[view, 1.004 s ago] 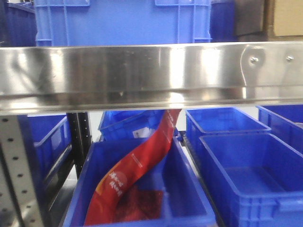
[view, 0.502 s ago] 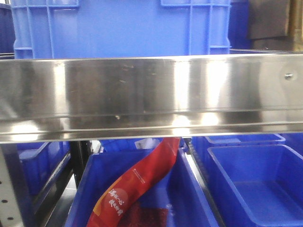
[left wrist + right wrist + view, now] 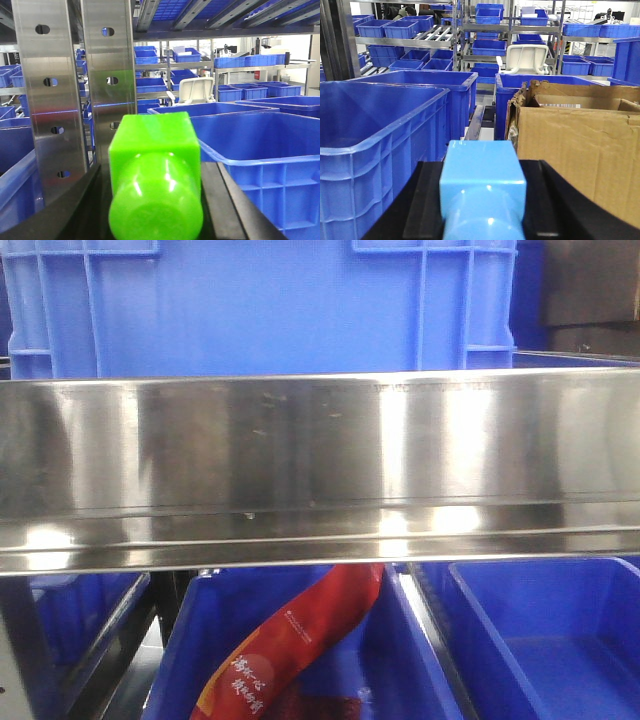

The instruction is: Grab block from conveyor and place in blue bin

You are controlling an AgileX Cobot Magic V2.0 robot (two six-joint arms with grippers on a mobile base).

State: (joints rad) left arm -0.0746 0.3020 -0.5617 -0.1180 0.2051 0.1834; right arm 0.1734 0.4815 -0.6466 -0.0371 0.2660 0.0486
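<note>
In the left wrist view a bright green block [image 3: 155, 145] fills the space between dark fingers [image 3: 70, 212]; my left gripper [image 3: 156, 200] is shut on it. It is held beside a blue bin [image 3: 260, 150] at the right. In the right wrist view a light blue block [image 3: 481, 165] sits between black fingers [image 3: 422, 200], with my right gripper [image 3: 482, 202] shut on it. A large blue bin [image 3: 375, 135] stands just to its left. The conveyor is out of view.
A perforated steel upright [image 3: 50, 100] stands close on the left of the green block. A torn cardboard box [image 3: 580, 135] is right of the blue block. The front view shows a wide steel rail [image 3: 320, 465], a blue crate [image 3: 260, 310] above and bins with a red bag [image 3: 300, 640] below.
In the front view the steel rail and crate have grown larger and slid down, so the camera has come closer. The bins below are more cut off.
</note>
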